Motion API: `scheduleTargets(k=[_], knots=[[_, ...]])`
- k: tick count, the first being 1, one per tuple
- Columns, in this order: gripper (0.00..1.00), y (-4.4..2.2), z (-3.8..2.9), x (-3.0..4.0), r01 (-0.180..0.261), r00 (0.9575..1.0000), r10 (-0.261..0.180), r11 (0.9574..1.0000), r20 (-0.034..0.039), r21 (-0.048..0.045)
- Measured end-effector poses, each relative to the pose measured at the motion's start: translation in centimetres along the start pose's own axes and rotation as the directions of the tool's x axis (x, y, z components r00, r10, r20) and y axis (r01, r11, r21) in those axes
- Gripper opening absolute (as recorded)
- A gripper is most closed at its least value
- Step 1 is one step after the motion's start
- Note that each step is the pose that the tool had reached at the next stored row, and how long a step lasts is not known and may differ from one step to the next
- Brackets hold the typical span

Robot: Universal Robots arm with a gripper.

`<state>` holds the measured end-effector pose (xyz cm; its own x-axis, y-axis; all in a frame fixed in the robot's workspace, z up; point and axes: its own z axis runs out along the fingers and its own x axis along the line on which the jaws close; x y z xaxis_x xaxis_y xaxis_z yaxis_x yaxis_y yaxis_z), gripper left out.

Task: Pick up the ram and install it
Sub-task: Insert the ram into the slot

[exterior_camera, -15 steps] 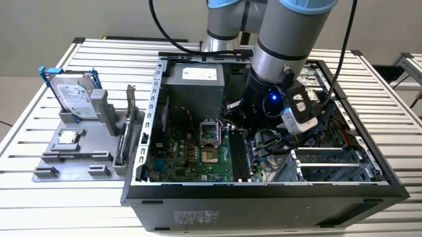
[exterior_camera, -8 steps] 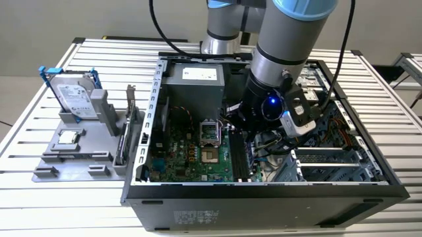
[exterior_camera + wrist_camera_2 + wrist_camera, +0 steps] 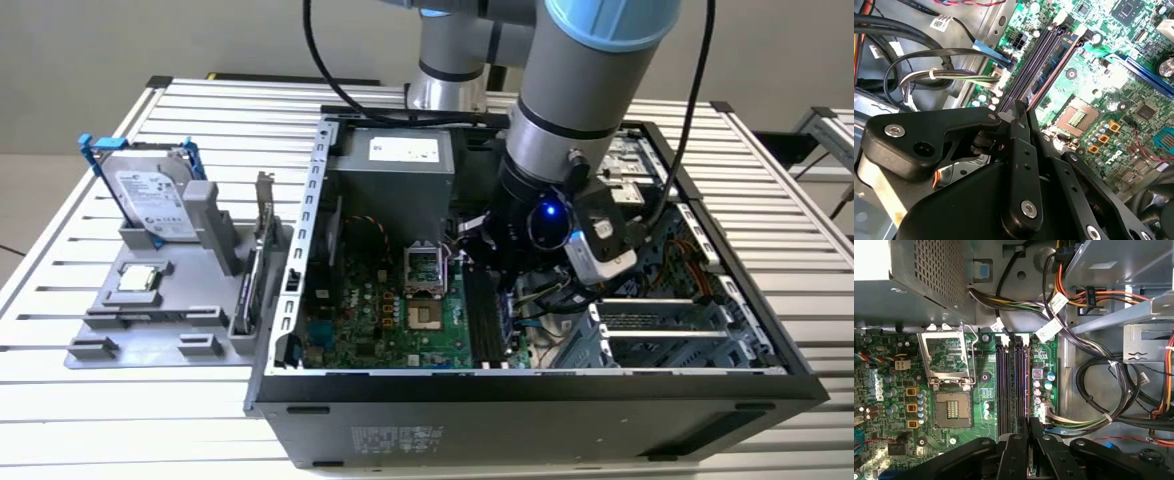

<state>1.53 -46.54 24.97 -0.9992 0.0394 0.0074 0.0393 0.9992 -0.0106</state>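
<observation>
The ram (image 3: 1054,67) is a thin blue stick with a reddish edge. It stands on edge along the black memory slots (image 3: 1034,60) of the green motherboard (image 3: 400,310). My gripper (image 3: 1019,107) is deep inside the open computer case (image 3: 534,390), and its black fingers (image 3: 1021,150) are pressed together on the stick. In the first wrist view the gripper (image 3: 1027,422) sits over the slot farthest from the processor socket (image 3: 951,410), and the ram (image 3: 1027,385) shows as a narrow dark line. In the exterior view the arm's wrist hides most of the gripper (image 3: 501,290).
Bundles of cables (image 3: 1094,375) and the metal drive bay (image 3: 1134,330) lie close beside the slots. The power supply box (image 3: 394,165) stands at the case's far end. On the exterior view's left, a grey holder (image 3: 147,320) carries a hard drive (image 3: 147,195) and a dark card (image 3: 256,250).
</observation>
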Motion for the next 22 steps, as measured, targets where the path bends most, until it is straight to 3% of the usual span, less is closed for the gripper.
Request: scheduleTargets(k=[11, 22], knots=[[0.00, -0.08, 0.76, -0.03, -0.005, 1.0000, 0.005, 0.9998, 0.0008, 0.0214], [0.00, 0.02, 0.91, -0.02, -0.005, 1.0000, 0.005, 0.9998, 0.0009, 0.0217]])
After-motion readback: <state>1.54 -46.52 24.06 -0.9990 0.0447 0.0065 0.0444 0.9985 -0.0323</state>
